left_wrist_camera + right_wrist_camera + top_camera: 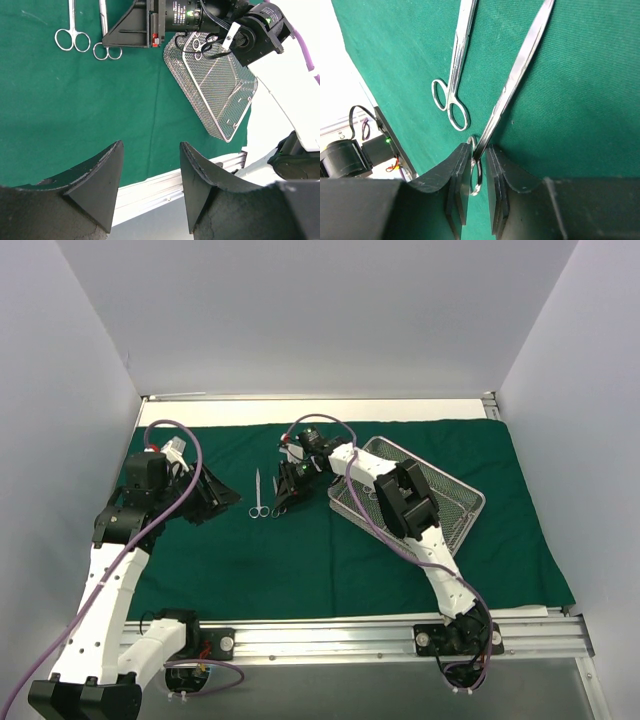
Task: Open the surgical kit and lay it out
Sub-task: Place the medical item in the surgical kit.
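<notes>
The dark green drape (330, 560) lies spread flat over the table. On it at the right rests the silver wire-mesh tray (450, 502), with steel ring handles (200, 47) showing inside its far end. Two slim scissors lie side by side left of the tray. The left pair (457, 60) lies free. The right pair (515, 75) lies on the cloth with its ring handles between the fingers of my right gripper (480, 150), whose jaws stand slightly apart with a small gap on one side. My left gripper (151, 145) hovers open and empty over the drape's left part.
An aluminium rail (400, 635) runs along the near edge, beyond the drape's hem. White walls enclose the table on three sides. The right arm (410, 502) reaches across over the tray. Bare green cloth (75, 110) lies beneath the left gripper.
</notes>
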You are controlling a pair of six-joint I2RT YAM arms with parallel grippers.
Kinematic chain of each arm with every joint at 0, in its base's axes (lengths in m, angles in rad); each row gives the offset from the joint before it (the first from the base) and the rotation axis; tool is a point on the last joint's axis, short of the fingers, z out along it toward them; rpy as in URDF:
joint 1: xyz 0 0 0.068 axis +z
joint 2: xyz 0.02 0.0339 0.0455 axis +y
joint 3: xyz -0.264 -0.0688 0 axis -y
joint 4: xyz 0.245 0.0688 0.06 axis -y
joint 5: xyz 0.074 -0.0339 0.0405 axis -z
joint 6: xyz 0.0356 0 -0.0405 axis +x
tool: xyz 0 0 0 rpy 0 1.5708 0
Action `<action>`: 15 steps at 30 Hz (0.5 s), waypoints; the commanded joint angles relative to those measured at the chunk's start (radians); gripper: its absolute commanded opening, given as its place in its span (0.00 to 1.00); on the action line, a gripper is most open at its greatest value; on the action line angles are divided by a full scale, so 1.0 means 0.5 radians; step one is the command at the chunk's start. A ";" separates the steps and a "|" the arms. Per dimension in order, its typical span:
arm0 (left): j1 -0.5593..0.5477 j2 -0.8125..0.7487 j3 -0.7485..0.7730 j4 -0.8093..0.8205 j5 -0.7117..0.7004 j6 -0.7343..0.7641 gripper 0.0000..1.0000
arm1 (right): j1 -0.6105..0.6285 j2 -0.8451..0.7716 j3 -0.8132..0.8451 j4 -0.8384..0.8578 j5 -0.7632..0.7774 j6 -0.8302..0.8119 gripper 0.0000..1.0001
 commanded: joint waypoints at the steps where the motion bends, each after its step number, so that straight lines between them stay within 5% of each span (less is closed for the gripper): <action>1: 0.017 -0.010 0.002 0.111 0.050 -0.003 0.57 | -0.031 0.121 0.055 -0.178 0.257 -0.116 0.21; 15: 0.024 0.027 -0.004 0.151 0.080 -0.024 0.57 | -0.040 0.087 0.074 -0.276 0.373 -0.153 0.32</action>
